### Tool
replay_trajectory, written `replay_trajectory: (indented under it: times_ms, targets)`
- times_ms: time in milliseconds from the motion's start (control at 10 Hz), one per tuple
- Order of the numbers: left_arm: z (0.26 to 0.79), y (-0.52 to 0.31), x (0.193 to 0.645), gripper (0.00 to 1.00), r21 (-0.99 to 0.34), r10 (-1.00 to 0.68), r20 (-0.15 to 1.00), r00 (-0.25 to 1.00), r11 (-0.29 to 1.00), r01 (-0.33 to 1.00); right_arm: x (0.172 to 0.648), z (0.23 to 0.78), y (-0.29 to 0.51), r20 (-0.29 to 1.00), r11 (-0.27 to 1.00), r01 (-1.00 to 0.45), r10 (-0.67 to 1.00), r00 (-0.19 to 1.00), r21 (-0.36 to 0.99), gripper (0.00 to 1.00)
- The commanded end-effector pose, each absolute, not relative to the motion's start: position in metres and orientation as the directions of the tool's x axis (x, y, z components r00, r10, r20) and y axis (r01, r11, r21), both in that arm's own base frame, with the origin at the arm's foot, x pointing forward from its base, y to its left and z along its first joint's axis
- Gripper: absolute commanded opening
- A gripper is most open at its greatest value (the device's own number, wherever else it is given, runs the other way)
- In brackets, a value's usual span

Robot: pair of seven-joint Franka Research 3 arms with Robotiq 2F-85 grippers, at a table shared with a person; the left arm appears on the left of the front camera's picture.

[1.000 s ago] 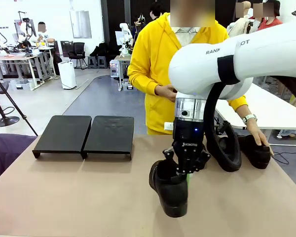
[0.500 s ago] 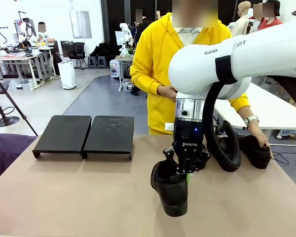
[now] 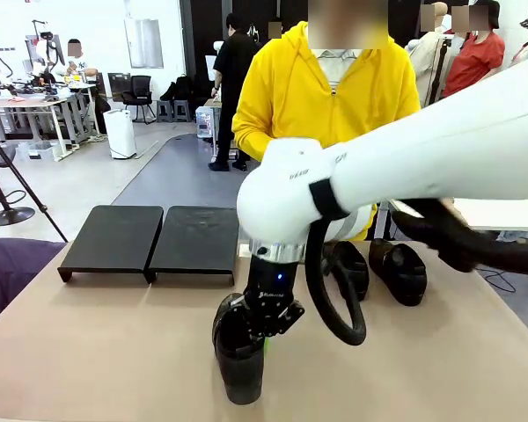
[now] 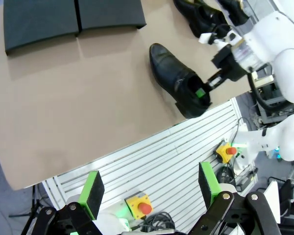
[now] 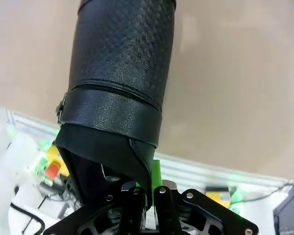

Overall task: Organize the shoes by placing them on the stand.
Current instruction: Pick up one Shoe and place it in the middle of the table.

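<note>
Clamping the heel rim of one black shoe (image 3: 238,356), the right pincer (image 3: 266,323) hangs low over the near part of the desk (image 3: 88,352), a little to the left of the middle in the front view. Its jaws are pressed together on the leather collar. In the right wrist view one green pad (image 5: 156,177) lies against the outside of the rim, and the other finger goes into the opening. In the left wrist view the heel end of this shoe is close to the near edge of the desk, and the rounded toe points away, toward the far side. Whether the sole touches the desk or is lifted a little, it is not possible to tell.

The left pincer (image 4: 149,186) is high above the near edge, over the slatted metal frame (image 4: 181,156) below the desk. Its two fingers stand wide apart and nothing is between them.

Farther on, at the far left of the desk, stands the stand (image 3: 150,239): two flat black panels side by side, sloped, with nothing on them. It is well apart from the held shoe.

At the far side, right of the middle, two more shoes (image 3: 403,272) stand near each other on the desk, partly behind the black cable (image 3: 327,303) that loops down from the right arm. Behind them, at the far edge, a person (image 3: 321,97) in a yellow hooded top is standing.
</note>
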State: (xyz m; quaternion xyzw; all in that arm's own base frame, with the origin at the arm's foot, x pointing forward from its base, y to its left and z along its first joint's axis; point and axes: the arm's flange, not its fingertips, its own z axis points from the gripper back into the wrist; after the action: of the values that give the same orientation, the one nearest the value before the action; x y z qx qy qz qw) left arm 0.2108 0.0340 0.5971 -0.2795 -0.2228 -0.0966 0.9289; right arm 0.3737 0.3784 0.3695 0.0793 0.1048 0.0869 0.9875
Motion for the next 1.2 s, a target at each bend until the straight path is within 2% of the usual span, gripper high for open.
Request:
replay_trajectory:
  times_ms: [0,200,500,600,700,800,1100]
  targets:
    - [0.596,0.034,0.211,1.0,-0.479,-0.06,0.48,0.875,0.818,0.319,0.394,0.361,0.391,-0.176,0.985,-0.105,0.128,0.976,0.136,0.0]
    - [0.596,0.034,0.211,1.0,-0.479,-0.06,0.48,0.875,0.818,0.319,0.396,0.349,0.4,-0.169,0.983,-0.101,0.127,0.977,0.151,0.0]
    - [0.596,0.034,0.211,1.0,-0.479,-0.06,0.48,0.875,0.818,0.319,0.4,0.335,0.407,-0.223,0.979,-0.099,0.139,0.965,0.181,0.0]
    - [0.596,0.034,0.211,1.0,-0.479,-0.06,0.48,0.875,0.818,0.319,0.401,0.334,0.405,-0.233,0.979,-0.092,0.134,0.963,0.181,0.31]
    - [0.596,0.034,0.211,1.0,-0.479,-0.06,0.48,0.875,0.818,0.319,0.4,0.334,0.405,-0.232,0.978,-0.095,0.137,0.963,0.184,0.88]
    - [0.596,0.034,0.211,1.0,-0.479,-0.06,0.48,0.875,0.818,0.319,0.399,0.336,0.404,-0.226,0.976,-0.098,0.142,0.964,0.196,1.0]
    - [0.596,0.034,0.211,1.0,-0.479,-0.06,0.48,0.875,0.818,0.319,0.389,0.356,0.398,-0.228,0.963,-0.121,0.178,0.957,0.243,1.0]
